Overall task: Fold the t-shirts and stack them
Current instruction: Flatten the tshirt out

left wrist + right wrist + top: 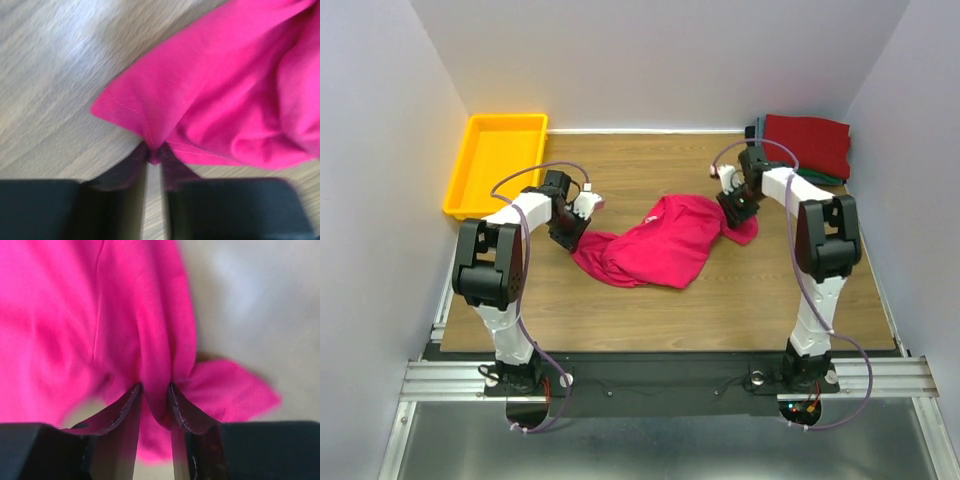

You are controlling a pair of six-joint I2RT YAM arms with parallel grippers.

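A crumpled crimson t-shirt [660,242] lies in the middle of the wooden table. My left gripper [570,232] is at its left end, shut on a hemmed corner of the crimson t-shirt [165,100]; the cloth is pinched between the two fingertips [154,155]. My right gripper [738,208] is at the shirt's right end, shut on a bunched fold of the crimson t-shirt [150,340] that fills the gap between its fingers [156,402]. At the back right corner sits a stack of folded t-shirts [807,145], dark red on top with teal-green and dark edges beneath.
A yellow plastic tray [470,175] stands at the back left of the table. White walls close in the left, back and right sides. Bare wood [650,300] lies in front of the shirt, towards the arm bases.
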